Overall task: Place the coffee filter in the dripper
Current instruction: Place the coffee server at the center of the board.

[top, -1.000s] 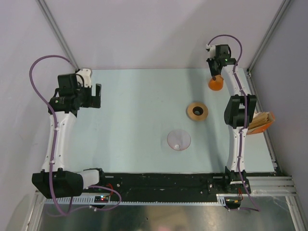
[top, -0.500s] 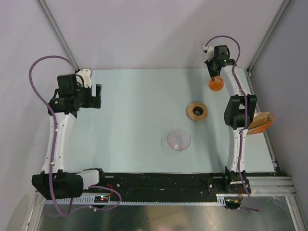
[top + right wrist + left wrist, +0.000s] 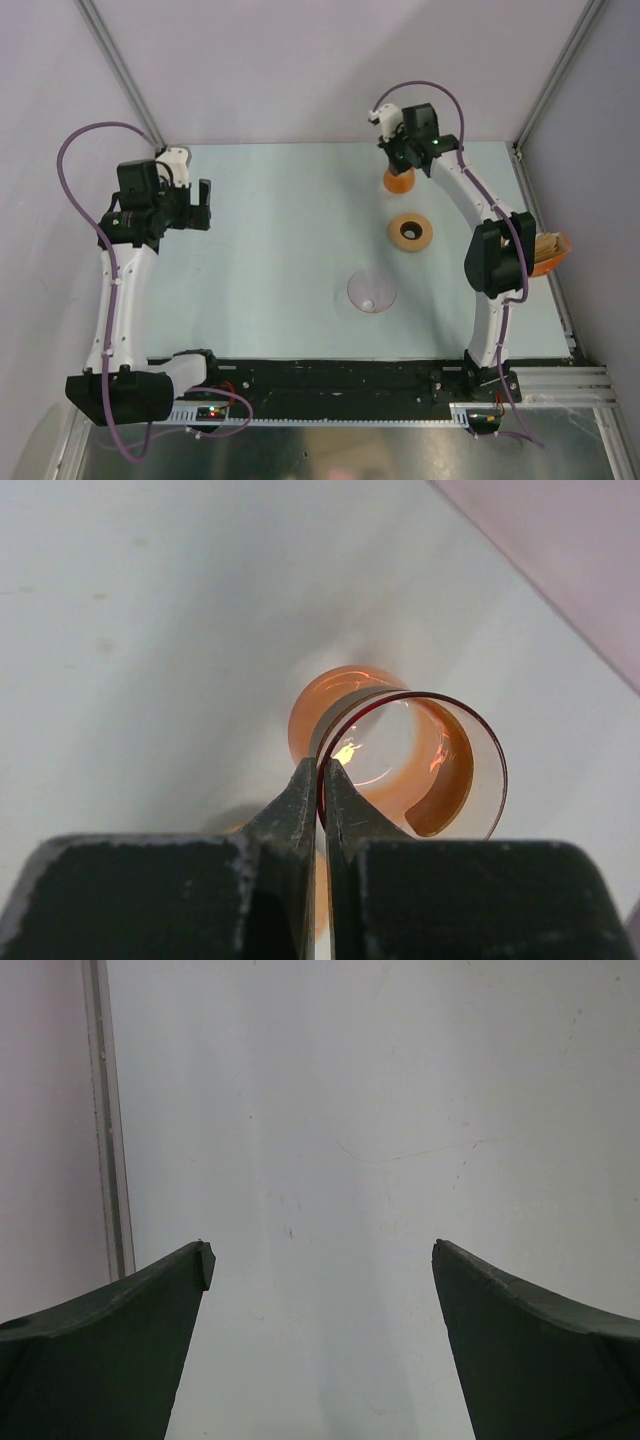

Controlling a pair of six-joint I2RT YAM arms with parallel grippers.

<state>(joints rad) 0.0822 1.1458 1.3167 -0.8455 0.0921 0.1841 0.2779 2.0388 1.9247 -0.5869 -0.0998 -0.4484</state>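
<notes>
Dripper lies in 3 pieces. Its orange base (image 3: 440, 780) is pinched by the rim in the closed right claw (image 3: 322, 780), far across the desk (image 3: 280, 220), mouth toward the wrist. The brown ring collar (image 3: 410, 232) sits nearer, the clear funnel (image 3: 371, 292) nearer again. No loose coffee filter shows, only the paper-fan stack (image 3: 545, 250) at the right edge. The left claw (image 3: 320, 1255) gapes empty, well apart.

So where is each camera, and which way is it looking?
Top: high up behind the robot, looking down on the table; the left arm and right arm show whole, bases nearest.
Left wrist: on the left arm, facing the tabletop; the left gripper, open, frames the view.
Right wrist: on the right arm, facing the table; the right gripper pinches the orange base piece by its rim.
Shared: top and right wrist both show that orange piece in the right gripper.
</notes>
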